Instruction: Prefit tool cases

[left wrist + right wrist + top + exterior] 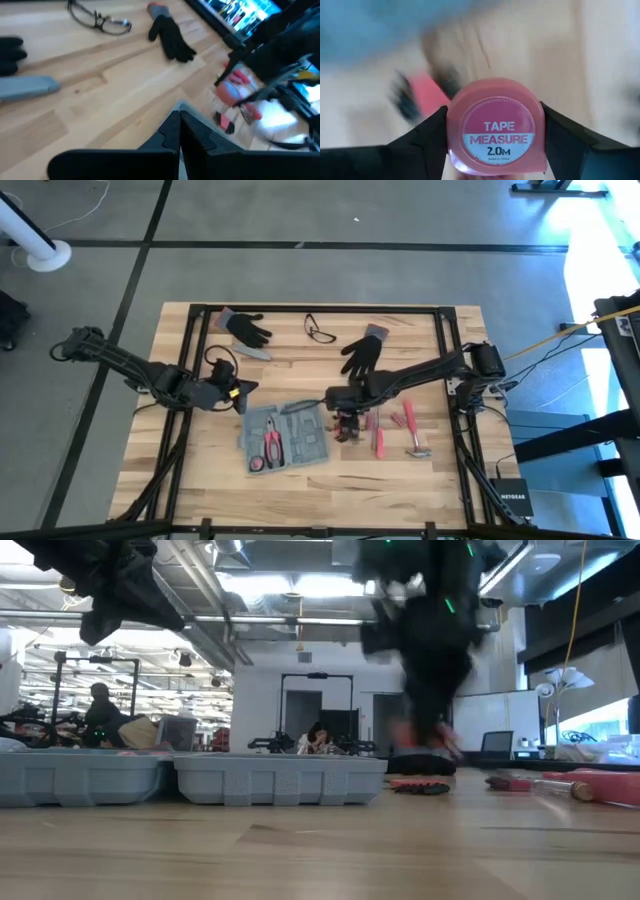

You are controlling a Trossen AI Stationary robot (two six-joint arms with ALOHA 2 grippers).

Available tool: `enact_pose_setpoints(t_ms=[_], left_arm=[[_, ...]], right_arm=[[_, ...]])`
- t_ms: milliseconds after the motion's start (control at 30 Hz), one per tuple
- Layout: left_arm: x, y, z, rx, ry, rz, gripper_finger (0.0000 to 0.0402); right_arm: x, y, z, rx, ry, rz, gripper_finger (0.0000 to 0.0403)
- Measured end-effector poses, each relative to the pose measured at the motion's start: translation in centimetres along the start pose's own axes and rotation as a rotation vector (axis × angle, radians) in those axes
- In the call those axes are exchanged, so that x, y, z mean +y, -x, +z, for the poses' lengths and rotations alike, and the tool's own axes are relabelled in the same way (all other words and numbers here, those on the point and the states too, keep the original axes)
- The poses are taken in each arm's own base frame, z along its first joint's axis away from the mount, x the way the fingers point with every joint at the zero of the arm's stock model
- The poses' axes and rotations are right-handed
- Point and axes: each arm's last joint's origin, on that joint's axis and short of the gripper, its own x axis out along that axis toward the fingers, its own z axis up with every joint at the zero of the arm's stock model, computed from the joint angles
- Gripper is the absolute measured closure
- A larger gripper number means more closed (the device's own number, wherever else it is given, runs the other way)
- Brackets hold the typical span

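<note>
Right gripper [495, 145] clasping a pink tape measure [495, 127] – label readable from its wrist only, left gripper [179, 131] clenched empty beside the tool case [285, 438]

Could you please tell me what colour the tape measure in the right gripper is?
Pink-red, with a white label band; the tape measure shows best in the right wrist view.

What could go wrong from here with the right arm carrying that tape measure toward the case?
The right gripper holds the pink tape measure by its smooth sides only; it could slip out. It hangs just beside the open tool case, so a low pass may clip the case wall. Loose pink tools lie underneath and could be knocked.
</note>
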Motion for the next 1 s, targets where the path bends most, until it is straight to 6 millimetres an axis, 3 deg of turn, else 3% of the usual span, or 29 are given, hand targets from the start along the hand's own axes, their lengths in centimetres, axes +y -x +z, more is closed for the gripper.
enact_pose_setpoints(t_ms=[100,267,467,667,1000], left_arm=[[0.0,0.1,0.4,-0.020,-0.020,-0.011,0.0401],[0.7,0.3,-1.0,0.128,-0.076,0.026,0.0401],[2.1,0.5,-4.8,0.450,-0.127,0.232,0.0401],[1.4,0.3,-7.8,0.742,-0.058,0.293,0.0402],[0.0,-2.9,-11.8,0.663,0.083,0.177,0.0401]], right_arm=[[0.7,2.1,2.4,-0.122,-0.066,0.040,0.0151],[2.0,4.3,6.2,-0.333,-0.220,0.158,0.0151],[2.9,3.0,8.6,-0.338,-0.257,0.179,0.0151],[3.3,2.4,9.6,-0.337,-0.252,0.225,0.0151],[3.3,1.1,10.4,-0.351,-0.376,0.276,0.0151]])
